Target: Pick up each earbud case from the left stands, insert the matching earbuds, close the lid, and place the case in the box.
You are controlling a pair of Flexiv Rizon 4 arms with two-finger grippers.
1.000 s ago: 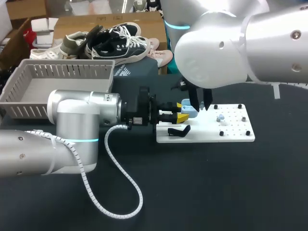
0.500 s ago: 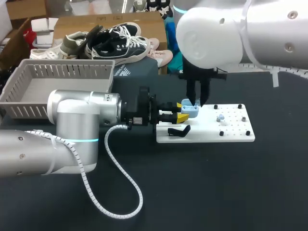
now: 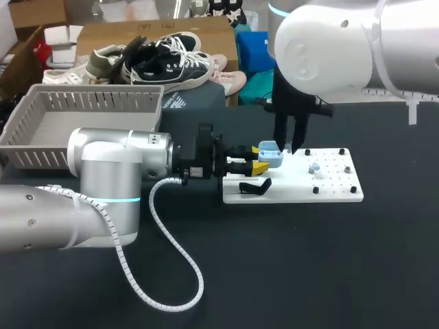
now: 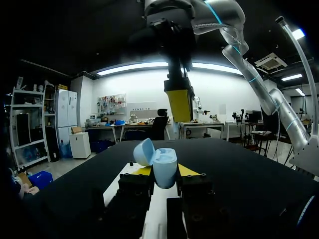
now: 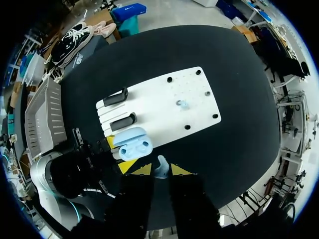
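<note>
The gray box (image 3: 41,147) stands far left, near the white board (image 3: 329,188). The left gripper (image 3: 258,157) is clamped on the open blue case (image 3: 271,156) at the board's left end; above, the right gripper (image 5: 161,170) pinches an earbud (image 5: 160,162)

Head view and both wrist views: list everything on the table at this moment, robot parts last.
table: one, black, under everything
basket: one, grey, slatted, far left of table
board: one, white, mid-table
stands: two, black, empty, board's end nearest the basket
pegs: four, black, board's other half
earbud case: one, light blue, lid open, in the left claw at the board's stand end
loose earbud: one, light blue, on the board among the pegs
held earbud: one, light blue, in the right claw, raised, near the case
left claw: one, yellow tips, shut on the earbud case
right claw: one, yellow tips, shut on the held earbud
</note>
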